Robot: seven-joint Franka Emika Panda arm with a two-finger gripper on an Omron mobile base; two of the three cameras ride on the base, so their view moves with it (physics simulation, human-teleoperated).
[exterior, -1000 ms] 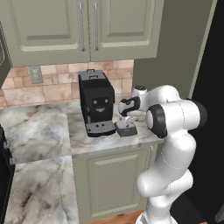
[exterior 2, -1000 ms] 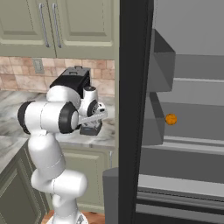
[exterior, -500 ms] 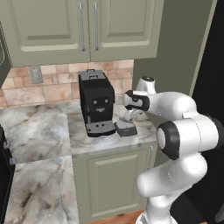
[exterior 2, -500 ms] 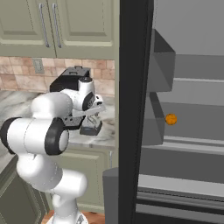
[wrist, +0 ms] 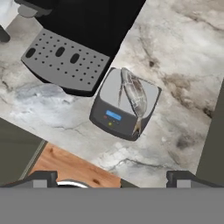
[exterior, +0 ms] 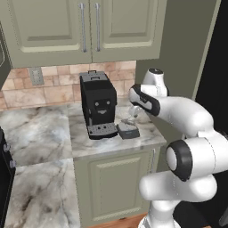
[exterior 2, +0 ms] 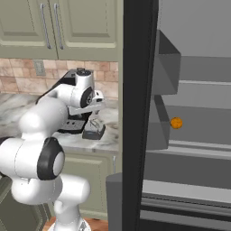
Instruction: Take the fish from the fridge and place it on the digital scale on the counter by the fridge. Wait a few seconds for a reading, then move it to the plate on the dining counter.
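Hovering above the table, the end effector has its fingers spread wide and holds nothing. The fish lies flat on the digital scale, just beside the black coffee machine, well clear of both fingertips.

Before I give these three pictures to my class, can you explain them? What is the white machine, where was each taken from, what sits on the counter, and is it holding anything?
The white machine is a robot arm in a simulated kitchen. Two pictures come from cameras on its base, behind it to the left and right. The third looks down from its hand. On the marble counter stand a black coffee machine and a small grey digital scale. A silvery fish lies on the scale. The gripper hangs above, open and holding nothing. Beside the counter the dark fridge stands open, with a small orange fruit on a shelf.
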